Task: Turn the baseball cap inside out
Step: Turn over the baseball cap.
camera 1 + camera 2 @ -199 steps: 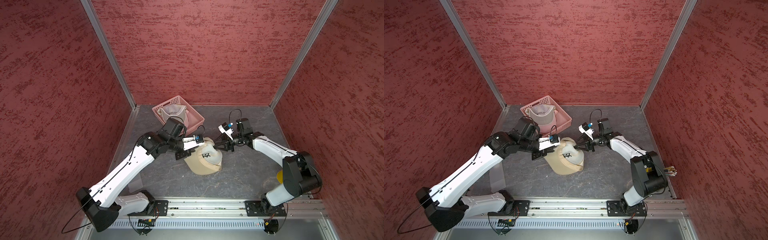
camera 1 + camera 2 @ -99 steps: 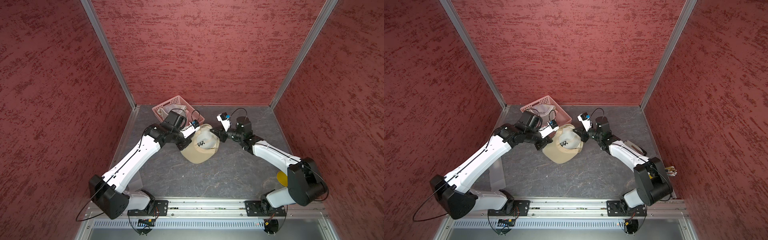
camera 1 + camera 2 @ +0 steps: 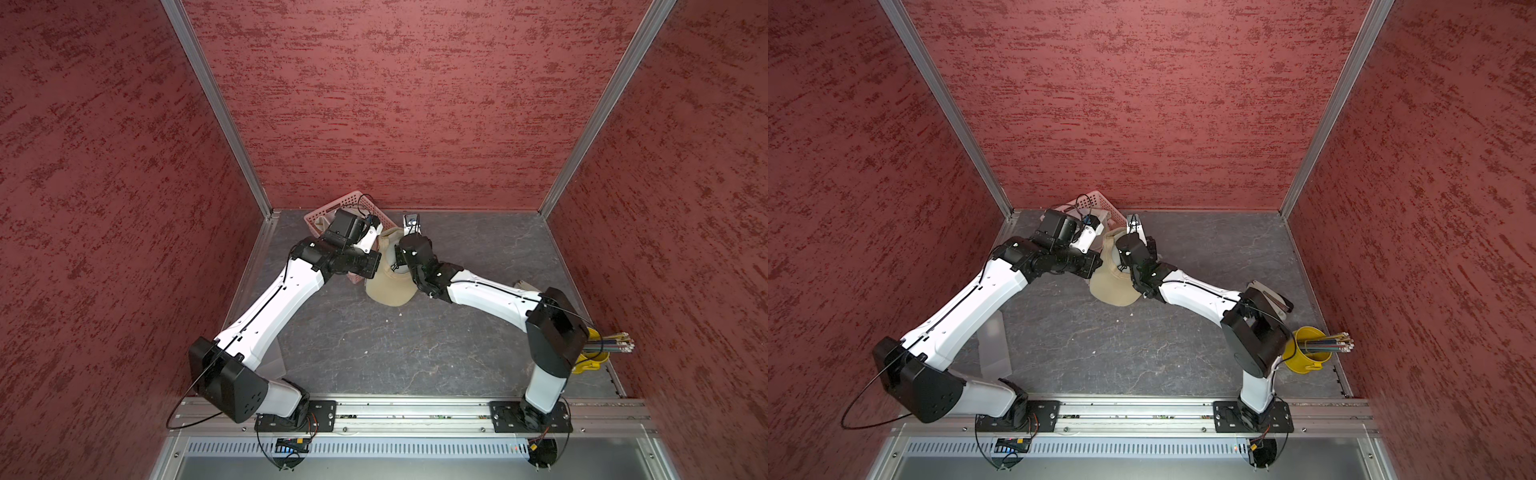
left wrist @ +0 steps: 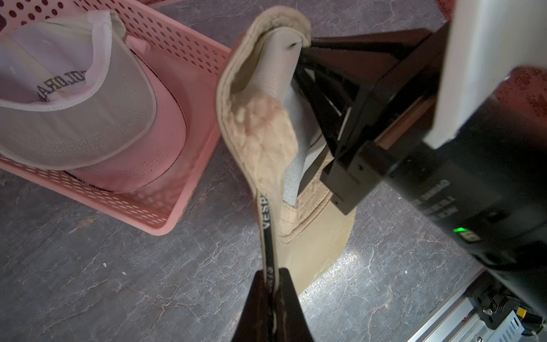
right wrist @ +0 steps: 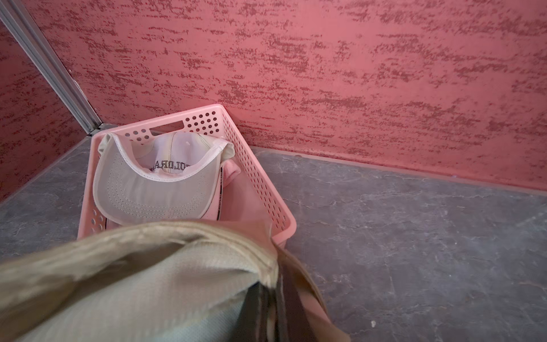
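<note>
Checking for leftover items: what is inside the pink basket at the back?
A white cap with dark lettering lies in the pink basket, its brim underside facing up. It rests on a pink item, probably another cap. Whatever lies beneath them is covered.

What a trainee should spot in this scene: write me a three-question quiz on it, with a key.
1. Which gripper pinches the black lettered band of the tan cap?
2. The pink basket holds: A) a white cap; B) pencils; C) nothing.
3. True or false: the tan cap lies flat inside the pink basket.

Key
1. The left gripper.
2. A.
3. False: the left gripper and the right gripper are each shut on it, outside the basket.
</note>
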`<action>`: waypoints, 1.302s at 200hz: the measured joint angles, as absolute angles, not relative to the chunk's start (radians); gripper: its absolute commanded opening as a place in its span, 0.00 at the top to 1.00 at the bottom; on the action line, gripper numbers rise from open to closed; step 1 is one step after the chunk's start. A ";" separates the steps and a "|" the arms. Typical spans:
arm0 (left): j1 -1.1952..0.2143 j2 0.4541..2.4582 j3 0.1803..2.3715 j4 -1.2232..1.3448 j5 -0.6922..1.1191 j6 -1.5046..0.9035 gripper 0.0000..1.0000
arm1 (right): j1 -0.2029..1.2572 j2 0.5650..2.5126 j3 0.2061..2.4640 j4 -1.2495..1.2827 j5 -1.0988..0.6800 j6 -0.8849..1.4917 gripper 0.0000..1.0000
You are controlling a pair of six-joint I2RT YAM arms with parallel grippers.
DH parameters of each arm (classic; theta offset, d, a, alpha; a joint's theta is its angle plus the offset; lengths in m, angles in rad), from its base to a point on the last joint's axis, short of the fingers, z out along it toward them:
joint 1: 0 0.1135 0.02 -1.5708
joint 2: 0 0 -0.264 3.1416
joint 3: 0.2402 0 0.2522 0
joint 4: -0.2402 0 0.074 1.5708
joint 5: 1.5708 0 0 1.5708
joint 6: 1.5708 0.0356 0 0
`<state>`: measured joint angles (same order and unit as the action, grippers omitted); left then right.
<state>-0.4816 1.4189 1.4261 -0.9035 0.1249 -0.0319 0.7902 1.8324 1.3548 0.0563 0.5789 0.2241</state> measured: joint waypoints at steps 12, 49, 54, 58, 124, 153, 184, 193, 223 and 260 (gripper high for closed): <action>-0.478 1.407 1.412 -0.919 0.104 -0.049 1.00 | 0.787 1.845 1.354 0.047 0.558 0.251 0.64; -0.451 1.377 1.433 -0.978 0.016 -0.047 1.00 | 0.740 1.838 1.335 0.033 0.383 0.258 0.49; -0.447 1.378 1.441 -0.984 0.006 -0.042 1.00 | 0.732 1.830 1.324 0.033 0.351 0.257 0.48; -0.446 1.379 1.448 -0.989 0.000 -0.034 1.00 | 0.723 1.821 1.313 0.032 0.323 0.256 0.46; -0.348 1.394 1.490 -0.971 0.127 -0.141 1.00 | 0.553 1.556 1.199 -0.033 -0.014 0.150 0.25; -0.292 1.473 1.553 -0.929 0.244 -0.313 1.00 | 0.614 1.399 1.064 0.040 -0.076 0.022 0.23; -0.258 1.568 1.566 -0.861 0.372 -0.514 1.00 | 0.710 1.380 0.994 0.160 -0.081 -0.105 0.20; -0.256 1.587 1.566 -0.851 0.395 -0.560 1.00 | 0.743 1.393 0.986 0.187 -0.074 -0.147 0.20; -0.252 1.607 1.566 -0.829 0.462 -0.684 1.00 | 0.854 1.459 0.983 0.260 -0.034 -0.298 0.12; -0.231 1.605 1.559 -0.785 0.530 -0.768 1.00 | 0.921 1.550 0.983 0.331 0.091 -0.429 0.11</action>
<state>-0.2306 1.6047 1.5589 -0.7845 0.5297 -0.7681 0.9207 1.5497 0.9833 0.3309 0.0910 -0.4294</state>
